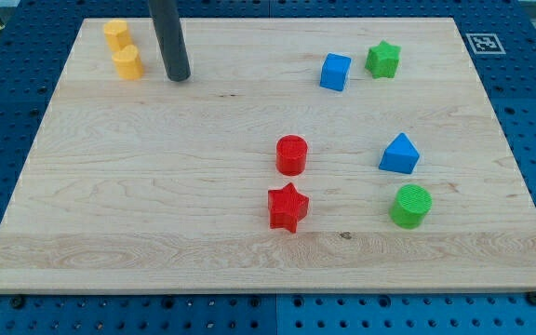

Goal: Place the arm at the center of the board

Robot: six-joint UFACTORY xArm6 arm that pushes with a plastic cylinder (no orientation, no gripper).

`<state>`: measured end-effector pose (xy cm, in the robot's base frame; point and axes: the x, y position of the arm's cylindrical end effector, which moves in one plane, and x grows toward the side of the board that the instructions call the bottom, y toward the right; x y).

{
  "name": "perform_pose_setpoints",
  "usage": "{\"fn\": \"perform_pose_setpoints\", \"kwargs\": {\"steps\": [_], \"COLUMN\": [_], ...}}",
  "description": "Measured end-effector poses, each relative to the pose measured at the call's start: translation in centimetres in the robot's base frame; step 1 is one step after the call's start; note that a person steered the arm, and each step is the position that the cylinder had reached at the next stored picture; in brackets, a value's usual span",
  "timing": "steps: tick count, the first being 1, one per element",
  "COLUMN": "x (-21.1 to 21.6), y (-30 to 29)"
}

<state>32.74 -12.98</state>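
Observation:
My tip [179, 76] rests on the wooden board [156, 186] near its top left. Two yellow blocks lie just to its left: one [128, 62] close by and one [115, 33] above it. The red cylinder [291, 154] and the red star [288, 207] sit near the board's middle, well to the lower right of my tip. The blue cube [335, 72] and the green star [382, 60] are at the top right. The blue triangular block [399, 154] and the green cylinder [410, 206] are at the right.
The board lies on a blue perforated table [529, 112]. A black-and-white marker tag [483, 43] sits at the board's top right corner.

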Motion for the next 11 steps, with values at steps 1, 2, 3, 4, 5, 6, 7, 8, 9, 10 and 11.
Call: {"fn": "perform_pose_setpoints", "kwargs": {"steps": [1,2,3,4,5,6,7,8,9,10,11], "x": [1.5,-0.1,-3.1,-2.8,-1.7,-1.6,-1.6,-1.6,-1.6,-1.6,0.8], "y": [-3.5,-6.6,-6.6,-5.2,0.4,1.4,1.6,2.9,3.6,3.6,4.1]}}
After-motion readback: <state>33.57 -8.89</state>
